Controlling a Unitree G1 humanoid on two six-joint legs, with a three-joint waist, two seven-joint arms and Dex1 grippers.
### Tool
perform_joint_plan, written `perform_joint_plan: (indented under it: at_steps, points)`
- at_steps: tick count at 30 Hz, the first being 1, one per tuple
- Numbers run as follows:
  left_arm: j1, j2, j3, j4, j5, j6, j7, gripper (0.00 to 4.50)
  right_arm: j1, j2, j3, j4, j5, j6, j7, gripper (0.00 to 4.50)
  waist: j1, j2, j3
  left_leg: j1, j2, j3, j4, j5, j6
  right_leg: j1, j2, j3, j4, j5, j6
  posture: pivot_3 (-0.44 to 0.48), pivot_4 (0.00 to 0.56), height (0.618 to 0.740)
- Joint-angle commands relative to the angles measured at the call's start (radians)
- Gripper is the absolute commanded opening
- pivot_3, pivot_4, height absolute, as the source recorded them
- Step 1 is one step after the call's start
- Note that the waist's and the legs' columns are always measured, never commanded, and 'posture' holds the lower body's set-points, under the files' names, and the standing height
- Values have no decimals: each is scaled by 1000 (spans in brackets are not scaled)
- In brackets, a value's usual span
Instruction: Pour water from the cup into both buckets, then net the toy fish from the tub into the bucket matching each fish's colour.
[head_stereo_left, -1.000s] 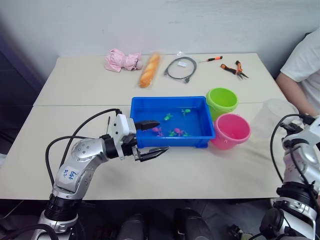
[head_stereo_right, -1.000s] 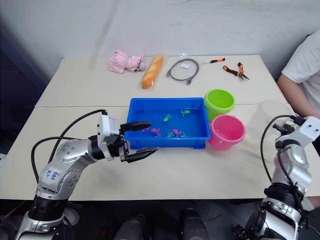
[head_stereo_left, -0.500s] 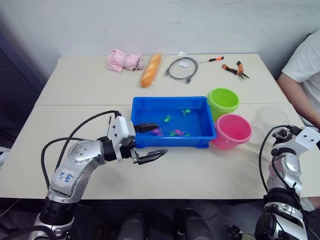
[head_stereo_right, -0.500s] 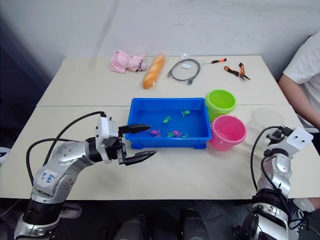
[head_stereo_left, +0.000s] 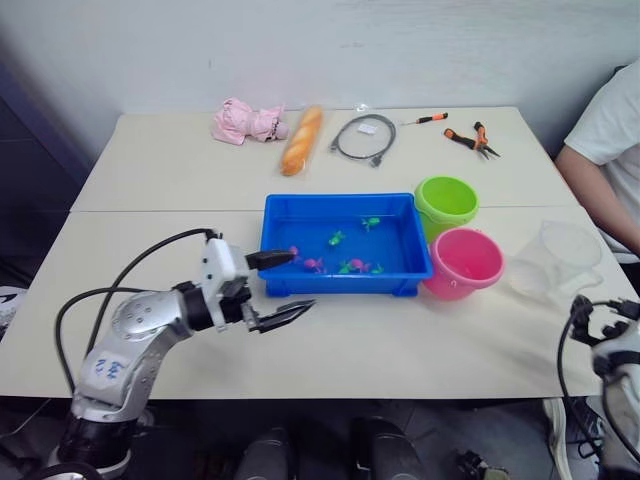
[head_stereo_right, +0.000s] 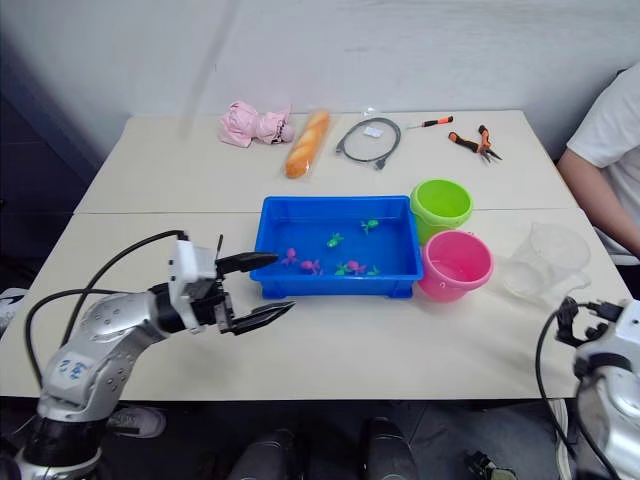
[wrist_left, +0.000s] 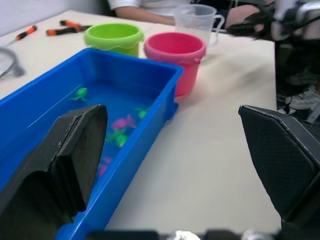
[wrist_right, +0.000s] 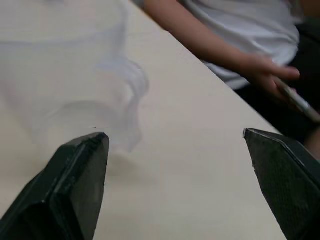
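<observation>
Two pale tables (head_stereo_left: 400, 350) pushed together stand against a light wall. Nearest, the left gripper (head_stereo_left: 278, 287) hovers over the front table just beside the near left corner of the tub (head_stereo_left: 345, 285), its two black fingers spread wide with nothing between them. At the near right edge, the right gripper (wrist_right: 180, 185) points toward the cup (head_stereo_right: 545, 262), its fingers parted and empty, apart from the cup. The cup stands upright on the table, right of the pink bucket (head_stereo_left: 463, 262), with its handle turned toward the right gripper. The pink bucket sits just beside the tub's right end, touching or nearly touching the green bucket (head_stereo_left: 445, 203) behind it. Inside the blue tub, small pink fish (head_stereo_left: 315, 264) and green fish (head_stereo_left: 336, 237) lie scattered in shallow water. On the far table rest a pink cloth toy (head_stereo_left: 243, 122), a bread loaf (head_stereo_left: 300, 140), a coiled grey cable (head_stereo_left: 362, 137), a screwdriver (head_stereo_left: 424, 118) and pliers (head_stereo_left: 468, 139). A person's arm (head_stereo_left: 590, 195) in a white sleeve shows at the right edge.
</observation>
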Motion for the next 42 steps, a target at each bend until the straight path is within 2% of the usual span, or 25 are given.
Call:
perform_joint_plan:
  at_steps: [1,5,7,9,11,13,16,19,22,28,32,36,38,40,42]
  points:
    - [64,43,90,-50,-41,2,-11,4500,61,-102,-24,-208,96,52,173,4473,-10,-2,1,0,0,0,0,-1,0,0,0,1,0,0,0,0,150,738]
    - [162,91,166,-37,-29,-23,-30,4500,134,-178,-35,-352,207,67,369,4473,-4,-4,2,3,1,5,-1,-6,6,5,1,4,1,0,1,0,150,738]
    - [260,92,287,38,9,-88,-17,4500,169,-226,16,-430,224,-15,551,4473,0,-4,2,4,1,3,-1,-6,6,3,1,3,0,0,0,0,150,738]
    - [336,81,363,97,45,-156,-4,4500,146,-218,72,-443,211,-118,648,4473,-2,-7,2,3,1,3,-1,-6,6,1,1,3,0,0,0,0,150,738]
    - [374,69,393,127,64,-199,6,4500,119,-196,103,-427,199,-186,688,4473,0,-11,4,3,2,3,0,-7,6,1,1,3,-1,0,0,0,150,738]
    - [425,34,461,182,92,-253,53,4500,71,-177,162,-382,151,-335,776,4473,4,-13,5,2,1,3,2,-8,9,2,0,3,-3,1,1,0,150,738]
    - [550,-33,579,261,135,-327,127,4500,42,-166,259,-310,149,-433,919,4473,10,-16,4,2,0,3,2,-11,13,2,-2,3,-7,2,3,0,150,738]
    - [632,-56,602,279,169,-356,151,4500,31,-155,297,-262,147,-482,961,4473,21,-18,4,1,1,3,1,-15,13,1,-2,3,-9,1,1,0,150,738]
    - [680,-100,627,261,180,-314,240,4500,3,-134,341,-212,138,-528,990,4473,33,-18,4,0,1,3,2,-17,14,1,-3,2,-11,0,0,0,150,738]
    - [606,-110,565,109,118,-164,321,4500,-42,-134,396,-167,124,-548,1005,4473,49,-18,4,0,1,3,2,-18,15,3,-4,2,-14,1,1,0,150,738]
    - [391,-64,468,33,109,102,467,4500,-69,-133,400,-157,118,-554,992,4473,48,-18,4,1,1,3,2,-16,13,3,-4,2,-12,1,2,0,150,738]
    - [251,-14,384,60,110,259,486,4500,-91,-129,401,-167,111,-559,960,4473,32,-18,4,1,1,3,3,-13,11,3,-4,1,-8,1,2,0,150,738]
    - [139,8,312,115,128,332,500,4500,-93,-127,405,-173,113,-546,936,4473,27,-18,4,2,1,4,2,-11,6,3,-3,1,-6,1,2,0,150,738]
    - [-13,-5,208,191,160,402,535,4500,-93,-130,408,-177,111,-530,915,4473,27,-18,4,2,0,4,2,-11,5,3,-3,0,-5,1,2,0,150,738]
    - [-101,-25,149,244,183,432,555,4500,-91,-132,411,-180,108,-520,902,4473,34,-18,4,2,0,4,3,-10,5,3,-3,0,-4,1,2,0,150,738]
